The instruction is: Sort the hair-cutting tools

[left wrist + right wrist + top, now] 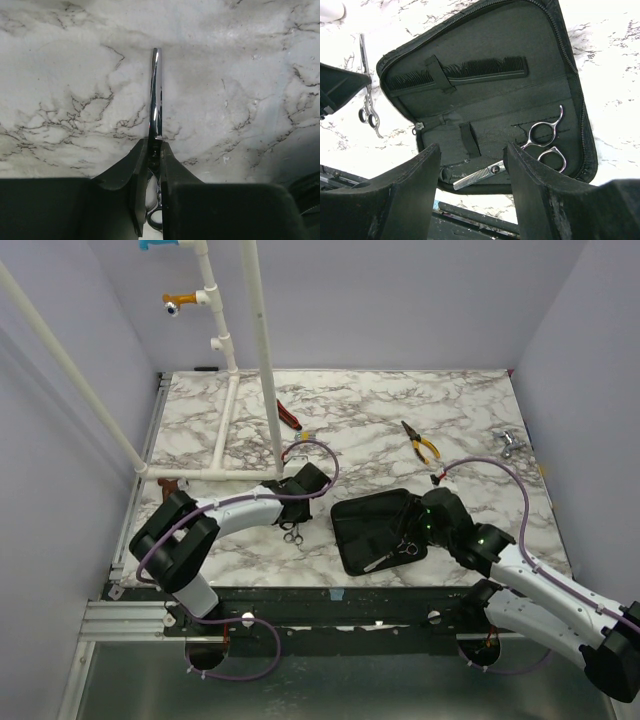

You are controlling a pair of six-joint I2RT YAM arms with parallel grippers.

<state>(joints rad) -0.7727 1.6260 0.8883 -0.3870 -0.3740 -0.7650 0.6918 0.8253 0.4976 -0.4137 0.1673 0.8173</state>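
Left tool (155, 150) clamped on scissors (156, 90), rings mostly hidden between its fingers, blades jutting ahead over bare table (240, 75). Right tool (472, 150) spread apart over open case (495, 100): comb (465, 70) strapped beyond, second scissors (492, 169) between its fingers, shank hidden behind one. Zip edge close alongside.

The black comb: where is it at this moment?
In the right wrist view, the comb is strapped in the upper half of the open case, above the thinning scissors.
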